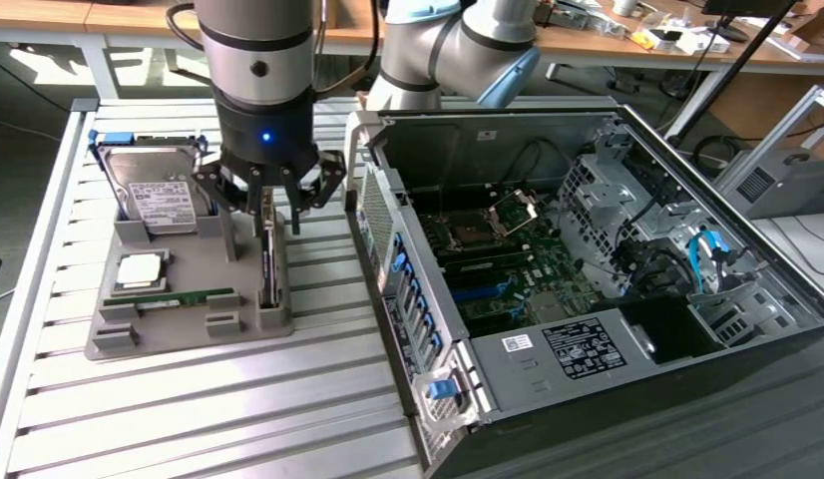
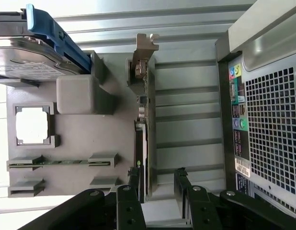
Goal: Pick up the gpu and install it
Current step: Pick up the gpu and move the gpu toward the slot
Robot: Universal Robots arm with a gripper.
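Observation:
The gpu (image 1: 268,261) stands on its edge in a slot along the right side of the grey holder (image 1: 186,334). In the wrist view the gpu (image 2: 144,120) shows edge-on, a thin dark card with its silvery bracket (image 2: 144,50) at the far end. My gripper (image 1: 276,215) hangs directly above the card, open. Its black fingertips (image 2: 133,184) stand on either side of the card's near end, the gripper (image 2: 157,184) straddling it without touching it.
On the same holder (image 2: 90,139) sit a hard drive (image 1: 160,195) with blue rails, a square processor (image 1: 140,269) and a green memory stick (image 1: 173,297). The open computer case (image 1: 586,249) lies close on the exterior view's right, its perforated rear panel (image 2: 272,124) near the card.

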